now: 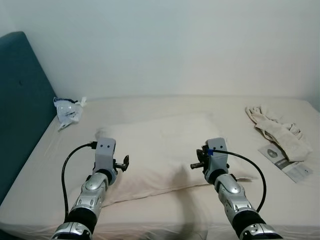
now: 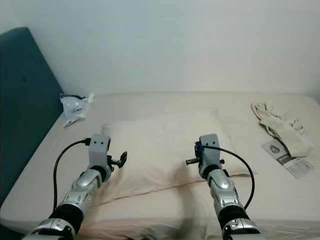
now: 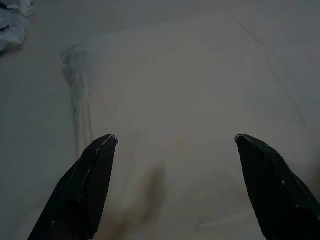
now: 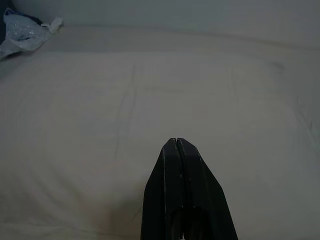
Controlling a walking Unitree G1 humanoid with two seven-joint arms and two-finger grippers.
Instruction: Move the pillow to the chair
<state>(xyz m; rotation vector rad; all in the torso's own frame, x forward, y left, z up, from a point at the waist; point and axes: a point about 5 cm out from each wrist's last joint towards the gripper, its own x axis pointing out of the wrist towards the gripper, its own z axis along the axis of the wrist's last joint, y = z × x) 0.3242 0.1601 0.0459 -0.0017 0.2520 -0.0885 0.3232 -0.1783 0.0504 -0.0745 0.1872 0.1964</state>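
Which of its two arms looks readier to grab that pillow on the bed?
Probably the left. The left end effector hangs over the pillow with its fingers spread wide, ready to close on the fabric. The right end effector is also over the pillow, but its fingers are pressed together and would have to open first.

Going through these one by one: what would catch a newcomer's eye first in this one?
The big cream pillow lying flat mid-bed, with both silver arms reaching over its near edge. The left end effector has its fingers spread wide above the pillow, while the right end effector is closed with nothing in it. Off to the sides sit a crumpled plastic bag by the blue headboard and a beige cloth at the robot's right.
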